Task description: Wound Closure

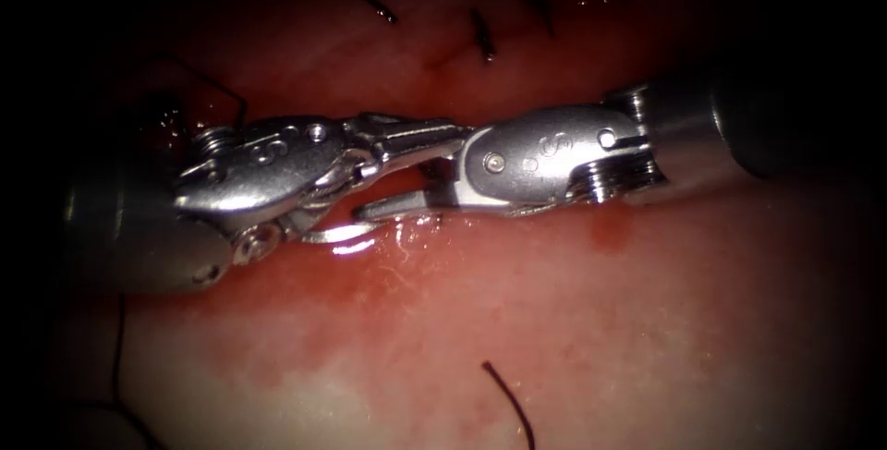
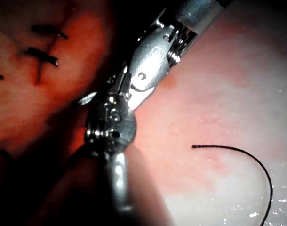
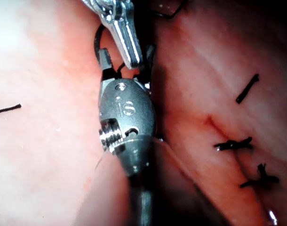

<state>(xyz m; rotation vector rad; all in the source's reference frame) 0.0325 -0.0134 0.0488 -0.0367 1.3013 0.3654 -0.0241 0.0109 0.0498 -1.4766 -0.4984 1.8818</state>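
Left claw (image 1: 370, 159) tip to tip with right claw (image 1: 407, 173) over the cut | right claw gapes, empty | left claw: can't tell how it stands | needle (image 1: 337, 236) glints on tissue (image 1: 554, 321) just beneath them | loose thread end (image 1: 513, 404) lies nearer the camera

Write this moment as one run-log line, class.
left tool meets right tool over tissue | right jaws open | holds: cannot tell | stitches above tools | cut thread end below

Tools (image 1: 407, 177) tip-to-tip over tissue (image 1: 573, 339)
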